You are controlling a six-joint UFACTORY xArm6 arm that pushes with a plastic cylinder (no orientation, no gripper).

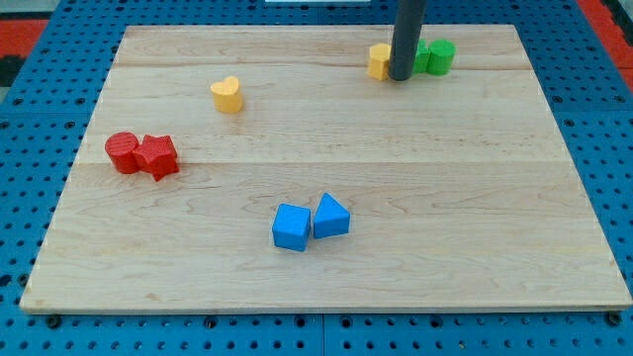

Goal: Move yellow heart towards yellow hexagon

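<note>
- My tip [401,77] rests near the view's top, hiding part of the yellow hexagon [379,60] and the green blocks [435,56] behind it; their shapes are perhaps unclear.
- It is a bare rod with no fingers, holding nothing.
- The yellow heart [227,94] sits well left of my tip, apart.
- Wooden board [475,198] on blue pegboard [20,148]; two red blocks [141,154] and two blue blocks [310,223] lie lower.

Straight dark grey rod [406,35] (matte, smooth), blunt round tip [401,76]
</note>
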